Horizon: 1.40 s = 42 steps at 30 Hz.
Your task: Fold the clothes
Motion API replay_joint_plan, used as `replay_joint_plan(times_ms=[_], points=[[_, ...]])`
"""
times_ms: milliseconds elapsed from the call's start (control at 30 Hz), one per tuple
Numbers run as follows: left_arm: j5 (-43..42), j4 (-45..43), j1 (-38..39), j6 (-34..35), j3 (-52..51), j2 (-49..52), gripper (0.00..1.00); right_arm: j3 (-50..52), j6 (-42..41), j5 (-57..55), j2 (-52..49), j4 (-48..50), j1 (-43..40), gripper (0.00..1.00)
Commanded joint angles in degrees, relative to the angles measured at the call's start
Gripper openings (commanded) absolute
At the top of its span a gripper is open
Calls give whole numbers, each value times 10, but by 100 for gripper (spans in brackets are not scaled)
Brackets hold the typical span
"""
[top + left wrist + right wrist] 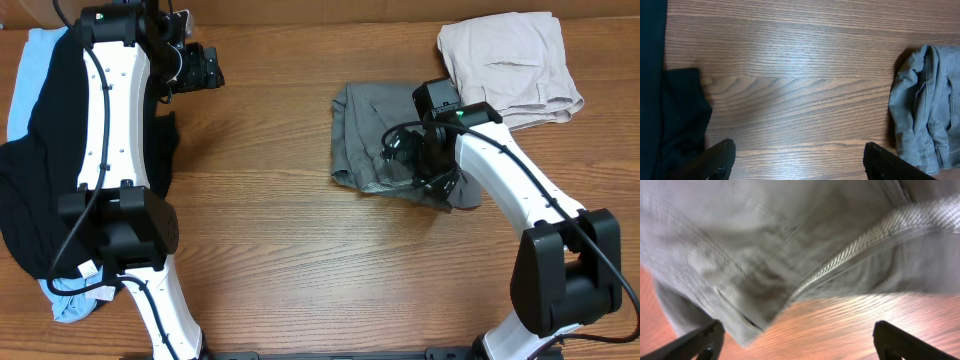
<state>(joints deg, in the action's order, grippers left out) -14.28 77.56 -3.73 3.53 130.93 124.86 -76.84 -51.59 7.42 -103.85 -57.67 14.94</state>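
1. Grey-olive shorts (380, 135) lie in a bunched heap near the middle of the table (270, 250), a bit toward my right side.
2. My right gripper (428, 178) sits over the near right corner of that heap.
3. From the right wrist camera I see its fingers (692, 341) spread wide apart. Grey cloth fills the view just past them, with a pale woven band running across it. That picture is blurry, so I cannot tell if the fingers touch the cloth.
4. Beige shorts (510, 65) lie in a flat folded pile at the far right corner. They are close to the grey heap, but the right arm hides the spot where they might touch.
5. A black garment (35, 170) is spread out along the left side. A light-blue garment (28, 70) peeks out from under it at the far end and at the near end. My left arm reaches over both.
6. My left gripper (205, 68) is over bare wood at the far side, between the black garment and the grey-olive shorts, and well apart from the shorts.
7. From the left wrist camera I see that gripper's fingers (720, 157) wide apart, with only wood between them. Black cloth shows at the left edge and the grey-olive shorts at the right edge.
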Motion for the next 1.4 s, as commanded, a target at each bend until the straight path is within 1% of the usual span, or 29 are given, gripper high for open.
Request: replay_joint_plan(times_ms=[0, 67, 167, 233, 367, 467, 600, 667, 733, 833, 900, 967, 1000, 1067, 1133, 1167, 1333, 1367], points=[[3, 0, 4, 7, 12, 2, 84, 31, -212, 2, 10, 7, -1, 100], [3, 0, 4, 8, 12, 2, 84, 49, -259, -4, 10, 17, -1, 100], [3, 0, 4, 8, 12, 2, 84, 67, -282, -56, 10, 26, -1, 100], [3, 0, 4, 8, 12, 2, 84, 80, -282, -95, 10, 42, -1, 100], [3, -1, 4, 8, 12, 2, 83, 105, -277, -113, 9, 89, 0, 98], [3, -1, 5, 8, 12, 2, 82, 128, -274, -119, 9, 128, 2, 95], [3, -1, 5, 8, 12, 2, 82, 165, -229, -119, 9, 203, 2, 93], [3, -1, 5, 8, 12, 2, 82, 182, -180, -119, 9, 251, 2, 93], [3, 0, 5, 8, 12, 2, 80, 200, -143, -119, 9, 287, 2, 90], [3, 2, 5, 8, 12, 2, 79, 229, -130, -119, 5, 327, 2, 86], [3, 2, 5, 8, 12, 2, 79, 246, -131, -118, 0, 340, 2, 82], [3, 2, 5, 8, 12, 2, 78, 261, -130, -118, -7, 344, 2, 74], [3, 2, 6, 12, 12, 2, 78, 265, -130, -119, -11, 343, 2, 69], [3, 1, 8, 19, 12, 2, 77, 270, -130, -118, -17, 334, -3, 51], [3, 1, 10, 23, 12, 2, 77, 270, -130, -116, -17, 318, -11, 39], [3, 1, 12, 23, 12, 2, 77, 270, -125, -113, -17, 314, -13, 34], [5, 2, 20, 23, 12, 2, 77, 269, -20, -75, -17, 318, -27, 25], [8, 2, 21, 23, 12, 2, 78, 269, -5, -63, -17, 316, -33, 22]])
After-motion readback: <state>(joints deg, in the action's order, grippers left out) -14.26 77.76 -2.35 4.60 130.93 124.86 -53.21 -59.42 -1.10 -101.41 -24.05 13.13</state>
